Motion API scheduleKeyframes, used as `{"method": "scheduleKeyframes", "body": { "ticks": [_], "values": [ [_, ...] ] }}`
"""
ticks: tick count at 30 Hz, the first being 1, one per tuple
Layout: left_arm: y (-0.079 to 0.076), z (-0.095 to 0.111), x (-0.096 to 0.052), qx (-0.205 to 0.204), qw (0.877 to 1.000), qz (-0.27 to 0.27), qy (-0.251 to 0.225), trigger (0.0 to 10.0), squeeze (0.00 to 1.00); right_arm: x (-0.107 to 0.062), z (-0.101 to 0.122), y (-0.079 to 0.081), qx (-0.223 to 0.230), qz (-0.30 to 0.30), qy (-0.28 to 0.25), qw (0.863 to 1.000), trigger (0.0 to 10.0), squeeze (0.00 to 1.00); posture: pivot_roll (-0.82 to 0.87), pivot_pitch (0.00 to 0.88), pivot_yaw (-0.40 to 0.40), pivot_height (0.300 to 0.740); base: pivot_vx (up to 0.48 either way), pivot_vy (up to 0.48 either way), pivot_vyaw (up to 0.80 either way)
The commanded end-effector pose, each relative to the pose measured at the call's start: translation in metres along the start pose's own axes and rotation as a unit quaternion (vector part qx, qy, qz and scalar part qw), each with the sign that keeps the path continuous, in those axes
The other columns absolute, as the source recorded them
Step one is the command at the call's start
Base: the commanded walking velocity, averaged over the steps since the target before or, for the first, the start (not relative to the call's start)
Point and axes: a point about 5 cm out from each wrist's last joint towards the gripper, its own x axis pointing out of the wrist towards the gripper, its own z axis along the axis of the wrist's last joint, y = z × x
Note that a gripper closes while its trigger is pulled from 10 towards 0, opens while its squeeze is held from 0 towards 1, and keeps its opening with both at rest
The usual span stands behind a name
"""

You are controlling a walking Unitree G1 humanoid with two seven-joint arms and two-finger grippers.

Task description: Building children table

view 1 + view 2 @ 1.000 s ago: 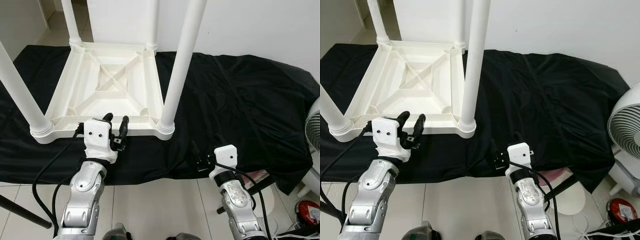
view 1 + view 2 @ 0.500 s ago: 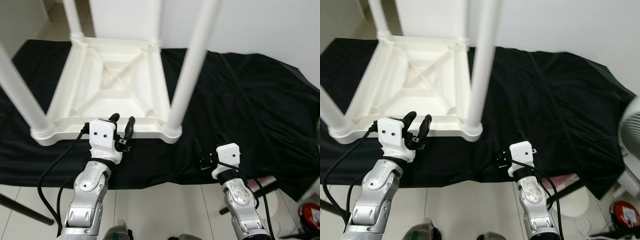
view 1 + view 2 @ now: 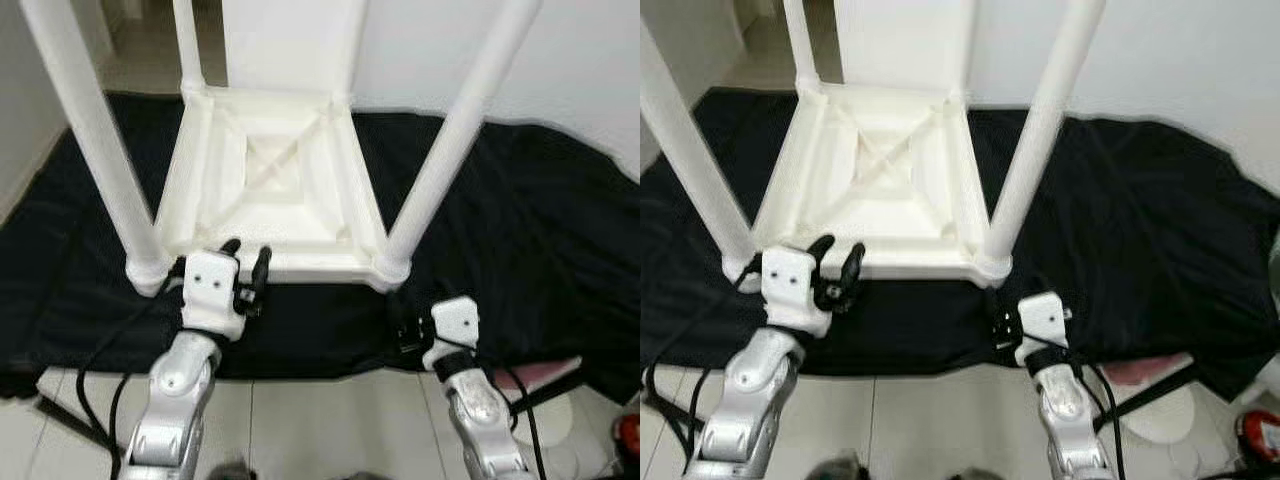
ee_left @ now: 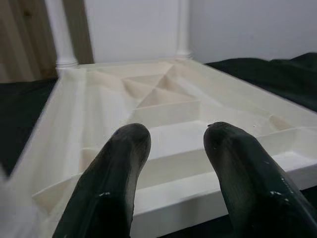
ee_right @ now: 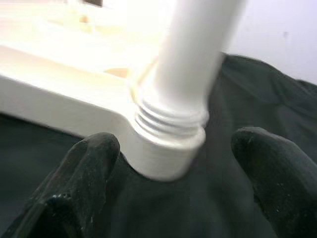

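White plastic table (image 3: 270, 190) upturned on black cloth (image 3: 520, 230), four legs fitted; left gripper (image 3: 247, 272) and right gripper (image 5: 168, 163) both spread wide, empty

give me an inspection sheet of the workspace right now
surface: black cloth spread under the work.
job's things: white children's table upside down on the cloth, four legs standing up; near-right leg screwed into its corner socket.
clutter: pink item at the cloth's near edge.
grippers: left end effector open, at the table's near edge; right end effector open, facing the near-right leg's base.
cables: black cable along the left arm.
surroundings: white wall, tiled floor.
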Motion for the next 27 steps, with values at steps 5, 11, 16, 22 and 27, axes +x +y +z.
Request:
{"method": "scheduleKeyframes", "body": {
  "ticks": [5,11,16,22,27],
  "values": [
    [-0.0075,0.0004,-0.0004,0.011,1.0,-0.015,-0.004,10.0,0.0,-0.0045,-0.0045,-0.003,-0.007,-0.005,0.011,1.0,10.0,0.0,0.08,0.018,-0.05,0.74,0.0,0.0,0.0],
    [-0.0083,0.0009,-0.001,0.008,1.0,-0.019,-0.006,10.0,0.0,-0.0046,-0.0045,-0.0024,-0.006,-0.004,0.011,1.0,10.0,0.0,0.08,0.02,-0.049,0.74,0.0,0.0,0.0],
    [-0.0083,0.0016,-0.0015,-0.004,1.0,-0.02,-0.011,10.0,0.0,-0.0042,-0.0043,-0.0027,-0.006,-0.004,0.011,1.0,10.0,0.0,0.08,0.021,-0.05,0.74,0.0,-0.255,0.0],
    [-0.0088,0.0014,-0.0011,0.006,1.0,-0.02,-0.009,10.0,0.0,-0.0036,-0.0043,-0.0033,-0.007,-0.003,0.01,1.0,10.0,0.0,0.08,0.019,-0.051,0.74,0.0,0.0,0.0],
    [-0.0078,0.0001,0.0006,-0.003,1.0,-0.009,-0.007,10.0,0.0,-0.0025,-0.0041,-0.004,-0.007,-0.002,0.01,1.0,10.0,0.0,0.08,0.015,-0.053,0.74,0.0,0.0,0.0]
  ]
}}
